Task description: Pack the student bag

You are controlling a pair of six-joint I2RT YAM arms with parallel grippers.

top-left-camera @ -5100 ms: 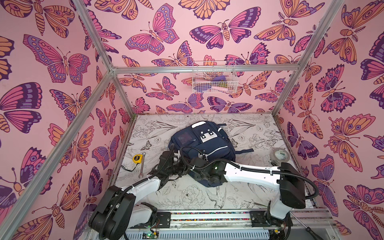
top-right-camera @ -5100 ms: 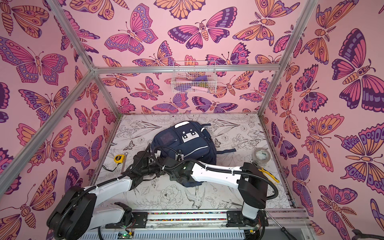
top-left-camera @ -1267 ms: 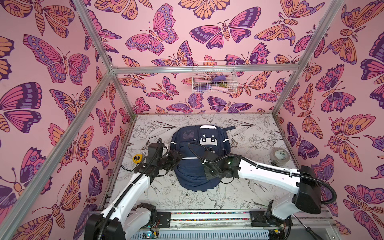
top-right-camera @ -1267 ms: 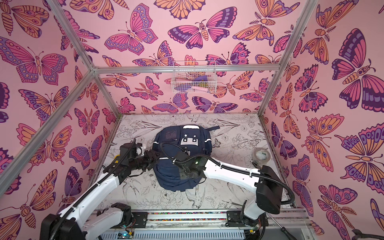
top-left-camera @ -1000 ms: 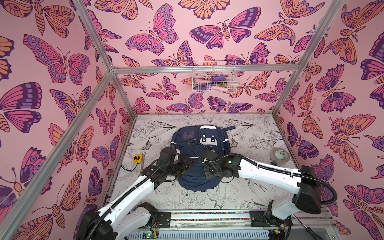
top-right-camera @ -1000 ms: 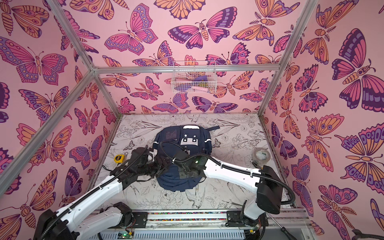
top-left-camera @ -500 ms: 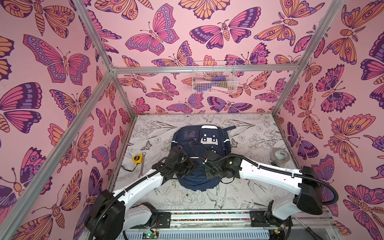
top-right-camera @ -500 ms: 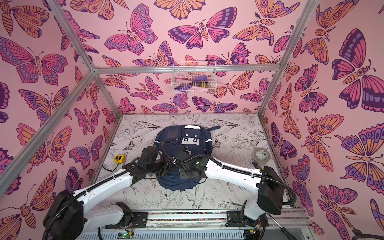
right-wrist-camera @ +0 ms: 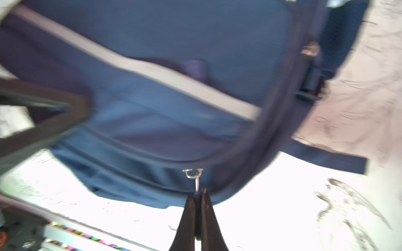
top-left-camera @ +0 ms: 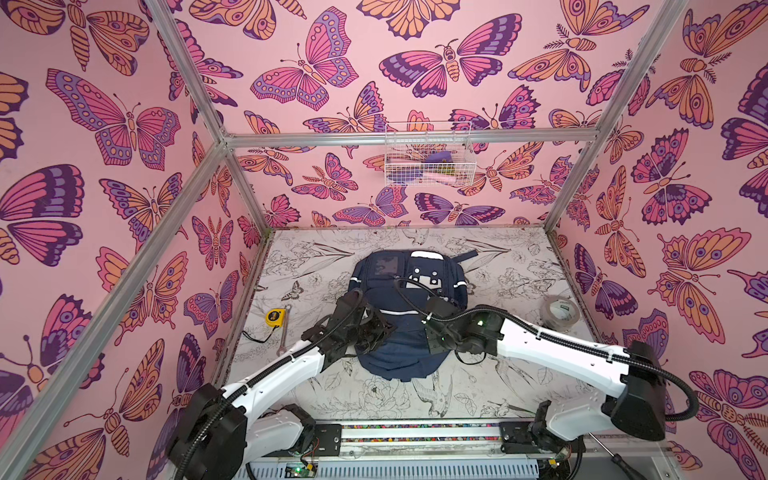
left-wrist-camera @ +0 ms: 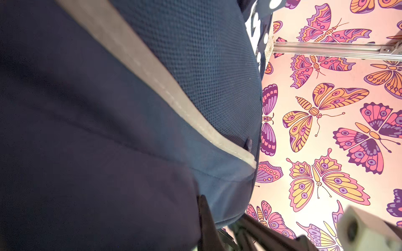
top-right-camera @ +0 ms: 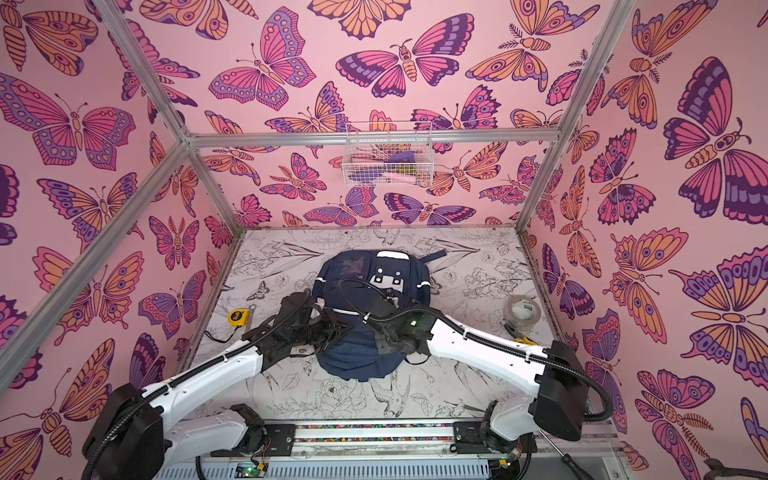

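Note:
The student bag [top-left-camera: 409, 286] [top-right-camera: 374, 270], navy with white stripes and a dotted white patch, lies flat in the middle of the table in both top views. My left gripper [top-left-camera: 376, 328] [top-right-camera: 328, 328] is at the bag's lower left side. In the left wrist view navy fabric fills most of the frame and hides one finger, and the left gripper [left-wrist-camera: 201, 202] is shut on a fold of it. My right gripper [top-left-camera: 430, 336] [right-wrist-camera: 198, 193] is at the bag's lower right edge, shut on a metal zipper pull [right-wrist-camera: 196, 182].
A yellow tape measure [top-left-camera: 274, 317] and a wrench [top-left-camera: 283, 336] lie left of the bag. A roll of tape [top-left-camera: 560, 311] sits at the right edge. A white wire basket [top-left-camera: 428, 160] hangs on the back wall. A screwdriver [top-left-camera: 615, 457] lies beside the front rail.
My left arm has swung in from left of the bag to its lower left side, and its jaws have closed. The right gripper has closed at the bag's edge.

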